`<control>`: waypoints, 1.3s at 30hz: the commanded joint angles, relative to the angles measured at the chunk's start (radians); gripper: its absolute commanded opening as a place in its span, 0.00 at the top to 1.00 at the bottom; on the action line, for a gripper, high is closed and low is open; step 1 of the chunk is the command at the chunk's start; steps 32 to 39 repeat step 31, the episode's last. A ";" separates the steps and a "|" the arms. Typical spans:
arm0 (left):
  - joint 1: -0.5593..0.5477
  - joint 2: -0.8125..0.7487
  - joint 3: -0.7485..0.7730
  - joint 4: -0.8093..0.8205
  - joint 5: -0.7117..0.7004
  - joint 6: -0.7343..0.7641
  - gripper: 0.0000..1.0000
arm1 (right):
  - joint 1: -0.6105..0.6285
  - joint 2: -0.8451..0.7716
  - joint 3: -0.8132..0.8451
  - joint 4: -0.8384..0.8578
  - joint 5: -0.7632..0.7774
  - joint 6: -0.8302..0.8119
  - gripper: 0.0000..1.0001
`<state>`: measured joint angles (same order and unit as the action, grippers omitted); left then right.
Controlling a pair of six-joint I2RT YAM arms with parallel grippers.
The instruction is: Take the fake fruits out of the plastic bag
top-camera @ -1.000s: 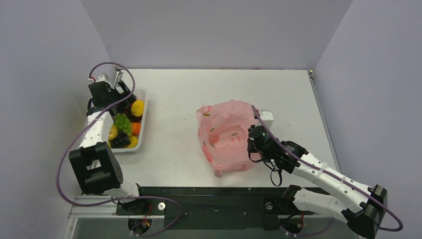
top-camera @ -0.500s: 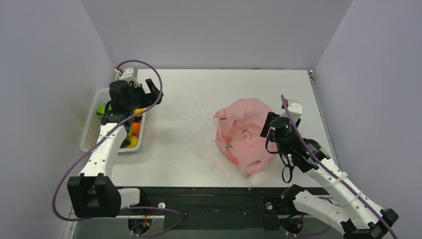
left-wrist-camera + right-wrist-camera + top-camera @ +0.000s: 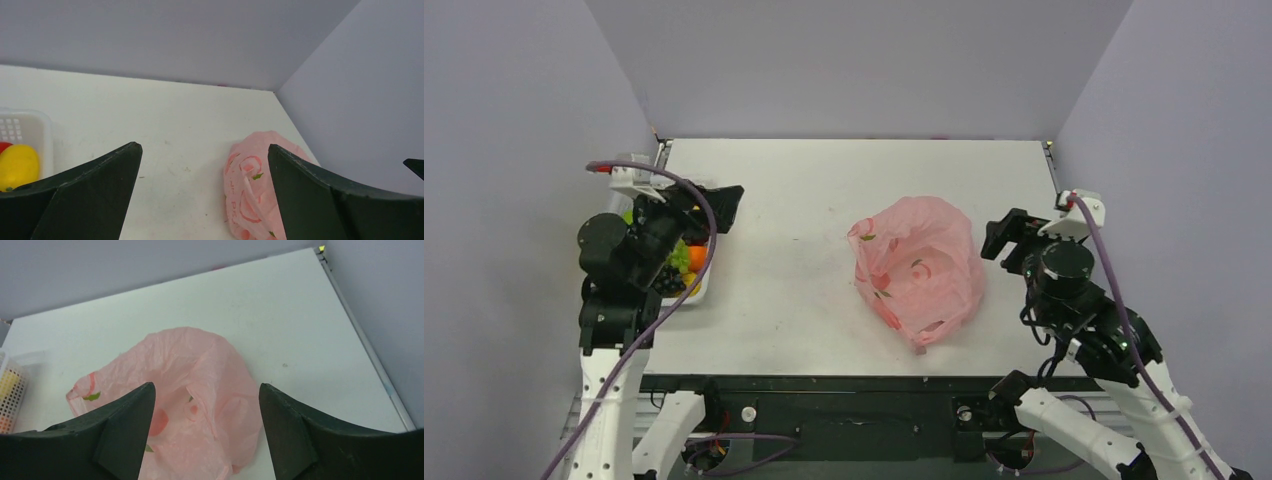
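The pink plastic bag [image 3: 919, 270] lies slumped on the table right of centre, loose from both grippers. No fruit shape shows through its film. The fake fruits sit in a white mesh basket [image 3: 705, 284] at the left: an orange [image 3: 696, 255], green grapes [image 3: 678, 258] and a yellow lemon [image 3: 17, 165]. My left gripper [image 3: 717, 206] hangs open and empty above the basket's right side, facing the bag [image 3: 255, 190]. My right gripper [image 3: 1008, 240] stands open just right of the bag [image 3: 200, 370], holding nothing.
My left arm [image 3: 624, 260] hides most of the basket in the top view. Grey walls close the table at the back and both sides. The table's right edge [image 3: 360, 335] runs near the right gripper.
The right gripper opened, let go of the bag and drew back to the right and up. The bag slid right and settled. The left arm lifted and pulled back from over the basket.
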<state>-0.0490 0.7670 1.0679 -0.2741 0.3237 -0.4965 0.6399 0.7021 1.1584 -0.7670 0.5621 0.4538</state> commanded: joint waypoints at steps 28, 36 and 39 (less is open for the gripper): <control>0.001 -0.251 0.262 -0.082 -0.166 0.001 0.03 | -0.008 -0.392 0.051 0.175 0.184 -0.193 0.15; 0.000 -0.253 0.242 -0.071 -0.162 -0.008 0.03 | -0.008 -0.388 0.049 0.175 0.178 -0.187 0.15; 0.000 -0.253 0.242 -0.071 -0.162 -0.008 0.03 | -0.008 -0.388 0.049 0.175 0.178 -0.187 0.15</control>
